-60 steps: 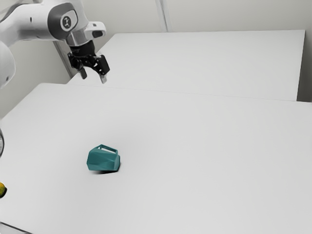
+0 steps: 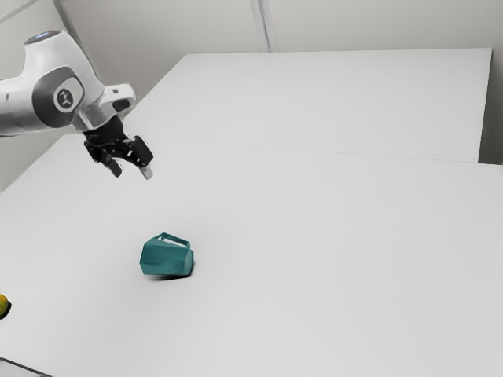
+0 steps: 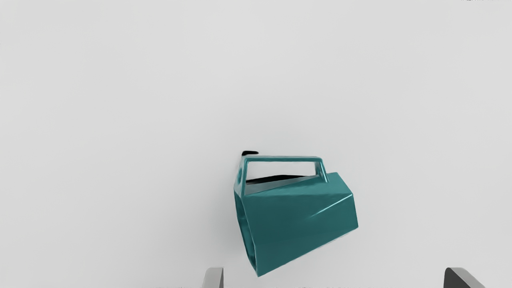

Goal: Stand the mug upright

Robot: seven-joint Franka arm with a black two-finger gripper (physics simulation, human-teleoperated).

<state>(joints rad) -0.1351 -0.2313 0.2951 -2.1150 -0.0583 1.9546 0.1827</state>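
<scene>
Nearest, in the bottom corner at the exterior view's left, a grey thing [image 2: 14, 371] with a dark edge was partly cut off. Just past it, at the same side's edge, a small yellow and dark thing [image 2: 3, 305] showed in part; it was too cropped to name.

Farther in, the teal mug [image 2: 167, 259] lay on its side on the white table [image 2: 338, 275], its handle [image 2: 174, 239] raised along the upper side. In the wrist view its open mouth [image 3: 247, 234] faced toward the side of one finger [image 3: 213, 278], and its closed end toward the side of the other. A dark shadow lay under it, and a dark patch showed through the handle.

Beyond the mug and up in the air, the gripper [image 2: 132, 171] hung with its two fingers wide apart and nothing held between them. It was well apart from the mug, over toward the exterior view's left.

Behind the table, past a thin seam, came another flat white surface [image 2: 338, 94], and behind that a pale wall [image 2: 377, 23] with an upright strip [image 2: 263, 23].
</scene>
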